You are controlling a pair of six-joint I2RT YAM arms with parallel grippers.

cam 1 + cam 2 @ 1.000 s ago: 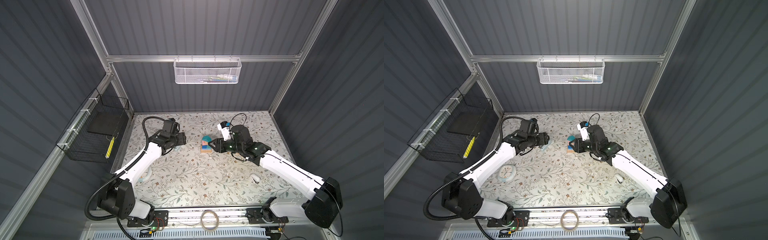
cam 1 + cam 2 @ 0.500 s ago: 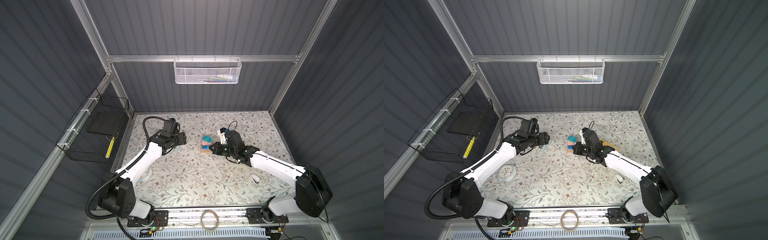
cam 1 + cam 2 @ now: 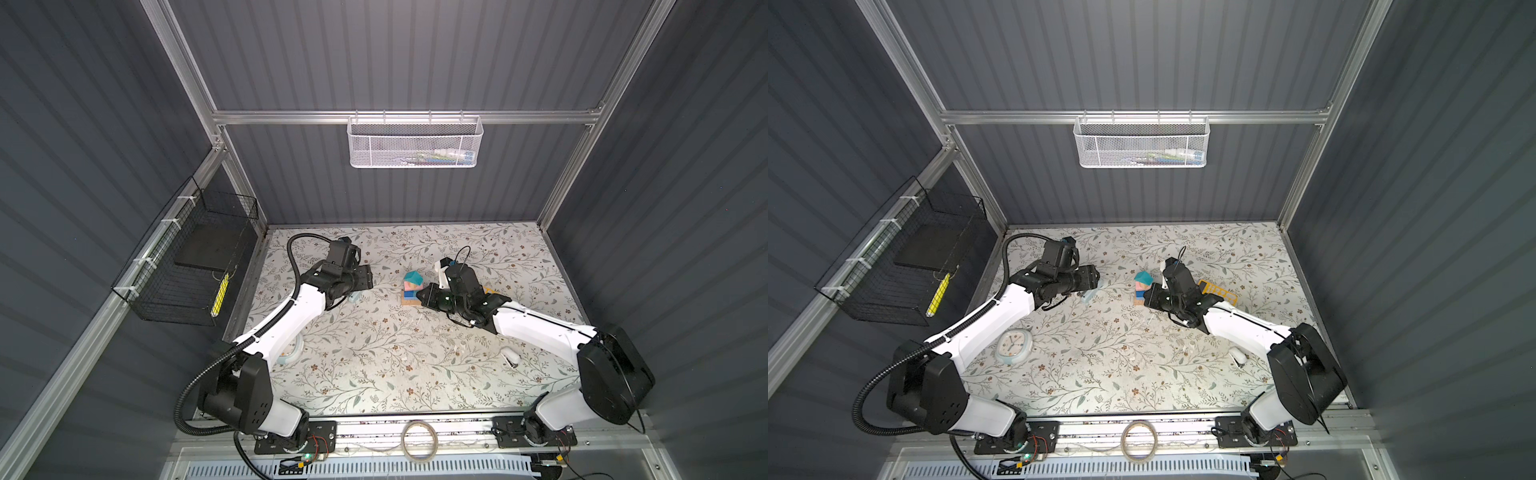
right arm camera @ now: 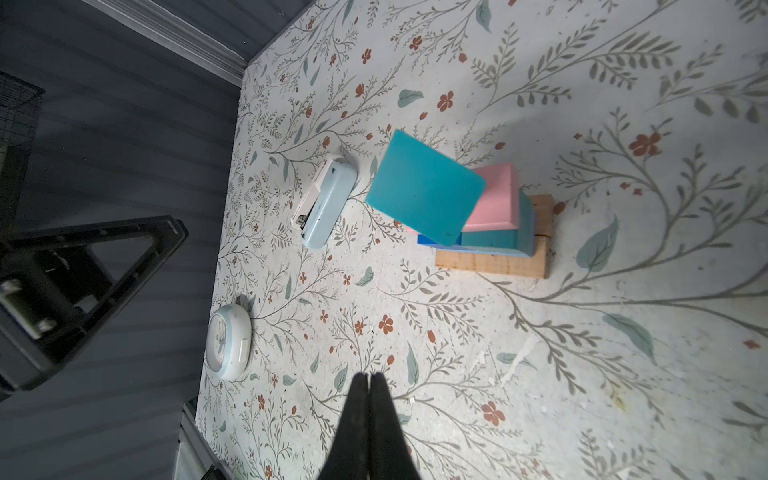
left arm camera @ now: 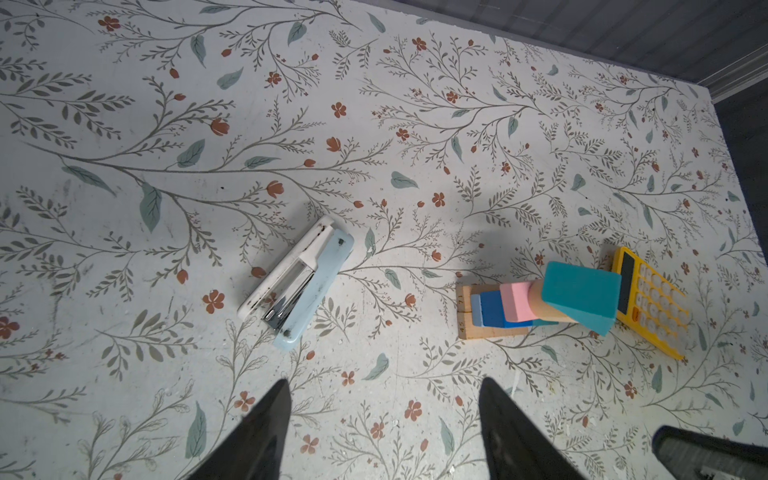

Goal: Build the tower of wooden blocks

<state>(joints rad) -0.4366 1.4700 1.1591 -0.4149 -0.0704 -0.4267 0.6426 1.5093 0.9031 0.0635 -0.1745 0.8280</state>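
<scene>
The wood block tower [image 3: 412, 288] [image 3: 1141, 286] stands near the middle of the mat. Tan bars form its base, with light blue, dark blue, teal and pink blocks above and a teal roof piece [image 5: 579, 293] [image 4: 424, 193] on top. My right gripper [image 4: 371, 375] [image 3: 420, 296] is shut and empty, low beside the tower's right side without touching it. My left gripper [image 5: 385, 380] [image 3: 366, 278] hangs open and empty to the left of the tower, well apart from it.
A pale blue-white stapler [image 5: 299, 282] [image 4: 326, 203] lies under the left gripper. A yellow calculator [image 5: 648, 303] [image 3: 1219, 291] lies to the right of the tower, and a round clock [image 3: 1014, 345] at the front left. A small white object [image 3: 510, 357] lies by the right arm.
My right gripper has shut, its wrist has dropped low and it has drawn back a little from the tower. The left arm has not moved.
</scene>
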